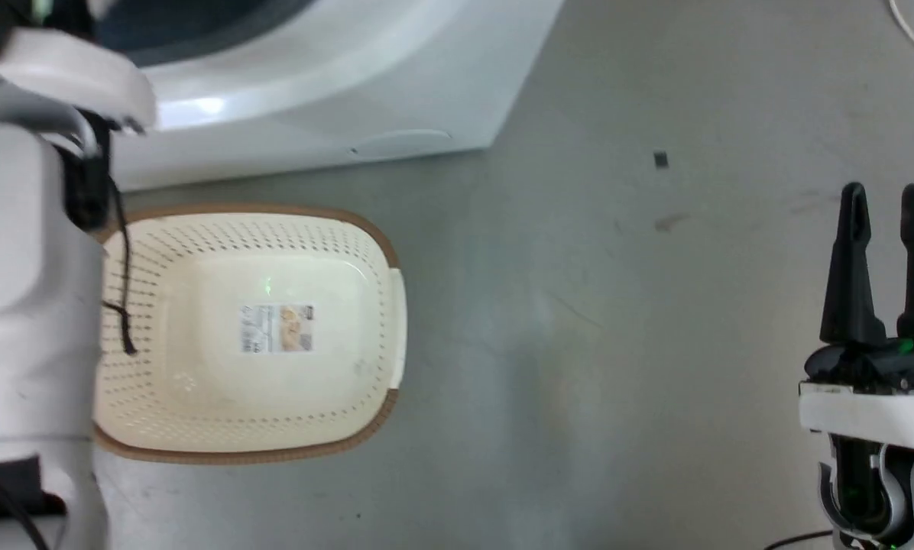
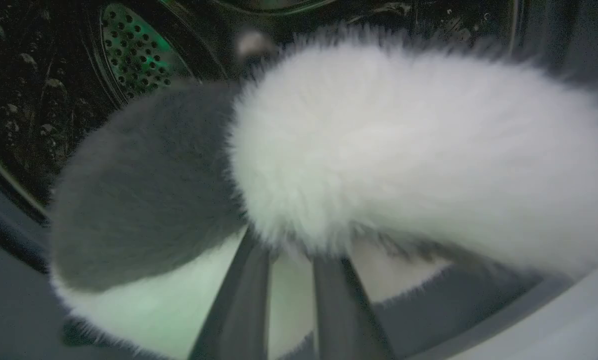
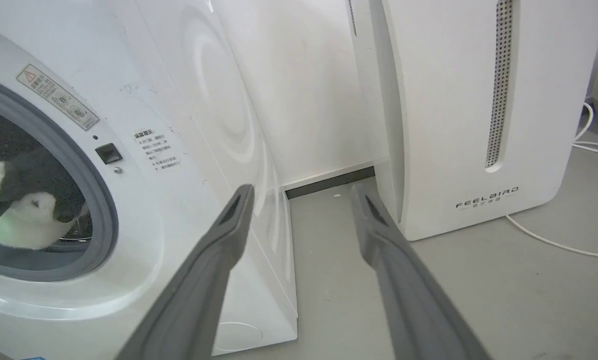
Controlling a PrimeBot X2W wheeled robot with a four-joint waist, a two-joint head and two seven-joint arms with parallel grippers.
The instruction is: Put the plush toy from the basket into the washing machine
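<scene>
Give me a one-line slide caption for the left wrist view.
Left gripper, fingertips buried in fur, with the black-and-white plush toy inside the perforated drum of the washing machine.

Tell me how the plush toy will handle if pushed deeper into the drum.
Likely floppy: the plush toy droops over the left hand. Probably light for its size, being mostly fluffy fur. Pushed, it should squash and drag on the drum rather than roll.
</scene>
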